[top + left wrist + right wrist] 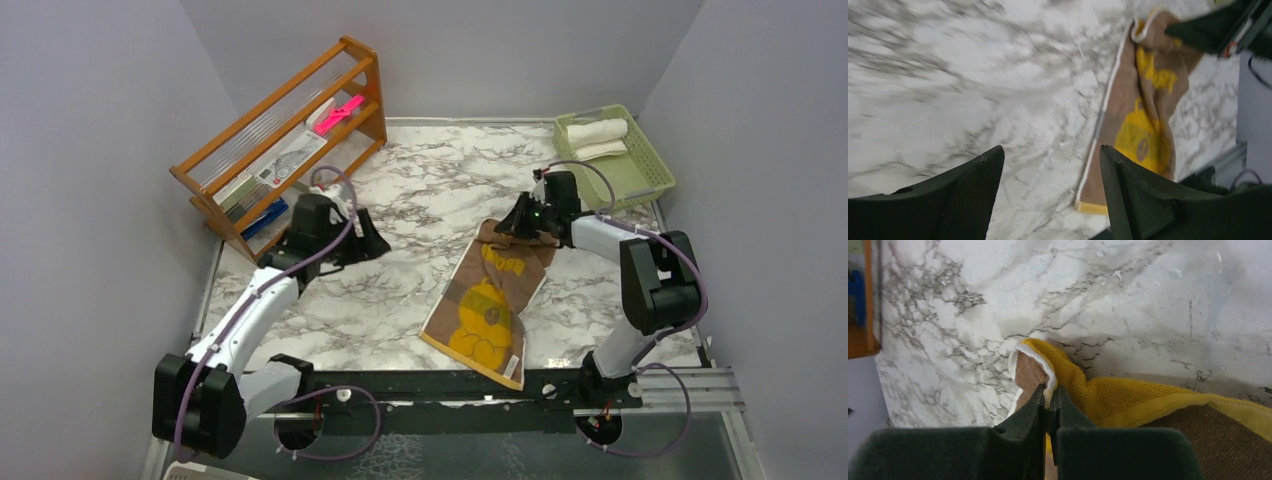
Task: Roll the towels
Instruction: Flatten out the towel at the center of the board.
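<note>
Mustard-and-brown towel (488,300) is the one in play. It lies brown face up on the worktop (420,200), right of centre, running from the near edge out toward the far right. Two cream-white towels sit in the green basket (645,170) in the far right corner and look rolled already, so I'd call the job roughly half done.

The right jaws are clamped shut on the far end of the printed towel. My right wrist cam shows them pinching the white-trimmed edge, with the corner lifted and the yellow back curling over. The left jaws are spread wide with nothing in them, hanging over bare marble left of centre. That view is blurry, though.

So I reckon we're right at the start of the roll. The next move calls for turning that pinched edge over toward the near side, and the left jaws probably need to come across to the other far corner or the roll will go crooked.
</note>
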`<state>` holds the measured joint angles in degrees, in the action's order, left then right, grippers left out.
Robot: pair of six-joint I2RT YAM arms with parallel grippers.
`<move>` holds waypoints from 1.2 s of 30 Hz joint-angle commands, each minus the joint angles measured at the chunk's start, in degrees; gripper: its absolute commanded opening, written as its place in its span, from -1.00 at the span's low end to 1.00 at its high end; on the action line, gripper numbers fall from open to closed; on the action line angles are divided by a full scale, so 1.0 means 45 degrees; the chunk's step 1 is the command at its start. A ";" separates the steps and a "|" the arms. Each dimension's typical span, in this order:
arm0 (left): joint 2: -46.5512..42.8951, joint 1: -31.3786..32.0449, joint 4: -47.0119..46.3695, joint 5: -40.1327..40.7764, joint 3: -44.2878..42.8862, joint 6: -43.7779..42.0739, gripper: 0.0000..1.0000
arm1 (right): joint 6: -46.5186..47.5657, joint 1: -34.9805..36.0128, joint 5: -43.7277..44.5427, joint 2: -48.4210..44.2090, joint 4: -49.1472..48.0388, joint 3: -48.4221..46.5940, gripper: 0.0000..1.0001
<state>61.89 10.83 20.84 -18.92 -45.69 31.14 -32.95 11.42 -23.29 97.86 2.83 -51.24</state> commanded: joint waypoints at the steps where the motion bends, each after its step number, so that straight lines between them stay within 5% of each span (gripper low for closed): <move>1: 0.0320 0.3300 -0.2368 0.0305 0.1637 0.1603 0.43 | -0.0046 -0.0002 0.0098 -0.1063 -0.0901 -0.0392 -0.99; 10: 0.0695 0.7401 -0.4124 0.1489 0.4604 0.4267 0.39 | -0.0021 0.0000 0.0006 -0.1354 -0.0959 -0.0337 -0.99; 18: 0.2076 0.9074 -0.5852 0.2193 0.4951 0.5397 0.31 | 0.0080 -0.0004 -0.0138 -0.1607 -0.1059 -0.0175 -0.99; 27: 0.4423 1.0160 -0.6187 0.2485 0.4282 0.5900 -0.52 | 0.0194 0.0001 0.0290 -0.2175 -0.0891 -0.0137 -0.99; 29: 0.4315 1.0171 -0.6111 0.2594 0.4383 0.5912 -1.00 | 0.0231 0.0000 0.0410 -0.2266 -0.0866 -0.0120 -0.99; 32: 0.3670 1.0129 -0.5048 0.3213 0.4242 0.5637 -1.00 | 0.0232 0.0001 0.0509 -0.2386 -0.0863 -0.0160 -0.99; 36: 0.1703 0.8901 -0.1115 0.4995 0.2739 0.4007 -1.00 | 0.0336 -0.0014 0.0719 -0.2433 -0.0941 -0.0571 -0.99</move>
<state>77.71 55.75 -2.90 -6.63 -27.31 56.36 -32.71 11.46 -22.26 88.79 -0.05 -52.12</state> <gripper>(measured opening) 0.030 0.031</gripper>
